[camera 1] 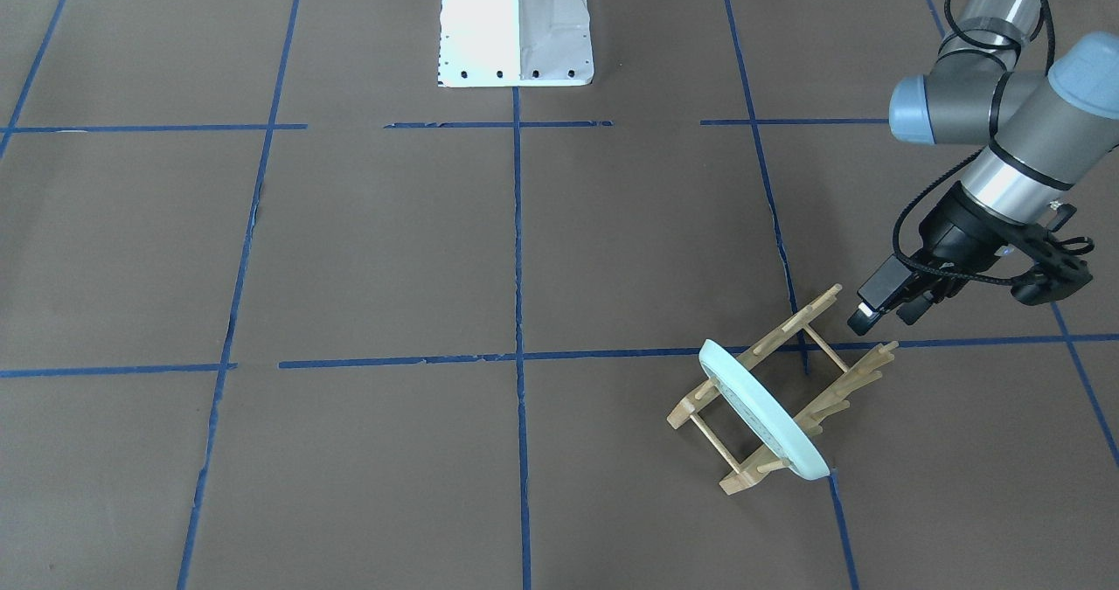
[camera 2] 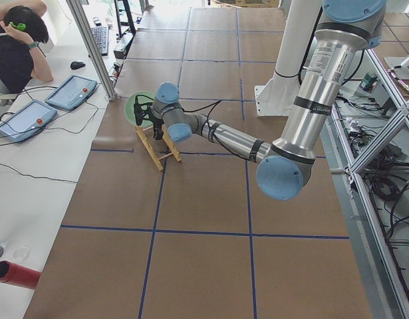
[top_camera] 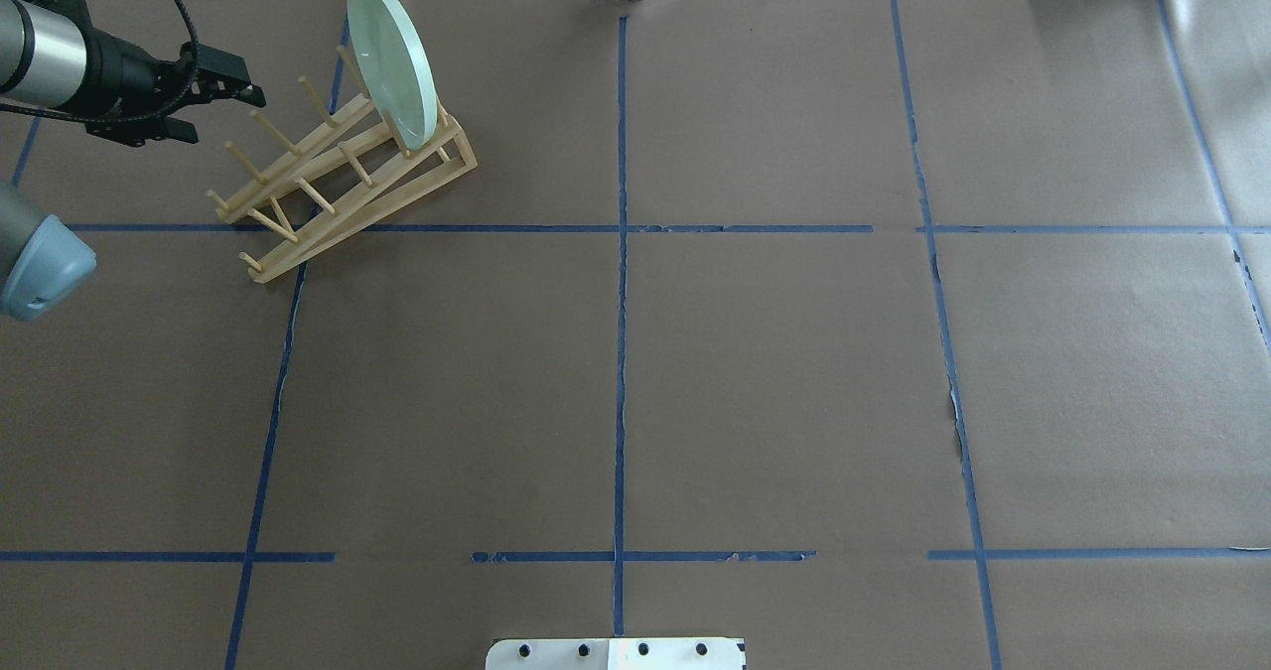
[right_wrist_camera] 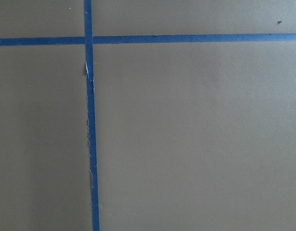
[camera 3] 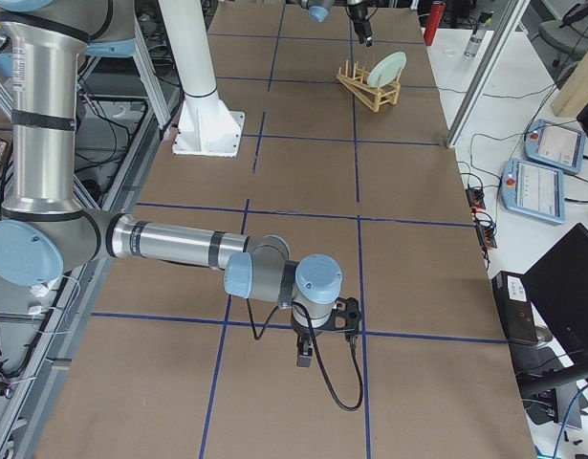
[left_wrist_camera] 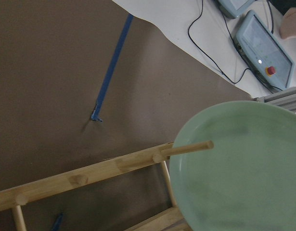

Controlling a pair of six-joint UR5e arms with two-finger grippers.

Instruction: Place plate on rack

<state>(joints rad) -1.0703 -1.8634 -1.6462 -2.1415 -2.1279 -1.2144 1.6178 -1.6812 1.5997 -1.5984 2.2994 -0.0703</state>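
Overhead exterior view puts the rack (top_camera: 328, 189) close to the bench's (top_camera: 775, 372) far-left corner, lying at a slant across a line of blue tape (top_camera: 621, 352) on the brown paper cover. The plate (top_camera: 392, 65) stands on its edge in the rack, held between the upright pegs at the end nearest the far edge, and leans a little. It is pale green, and its lower rim sits down between the two wooden rails. The left gripper (top_camera: 228, 117) hangs just beside the rack's other end, toward the bench's left edge. Its fingers are spread apart with nothing between them, and they touch neither the rack nor the plate. From the left wrist camera the plate fills the lower right, with one peg (left_wrist_camera: 186, 147) crossing in front of its face and a rail running off to the left. Operator pendants (left_wrist_camera: 263, 53) lie on the white surface past the bench's far edge. The right gripper (camera 3: 308, 356) shows only in the exterior right view, pointing down low over the paper near the bench's right end. Whether its fingers are apart or together cannot be told from there. Its own camera sees only brown paper and a tape crossing.
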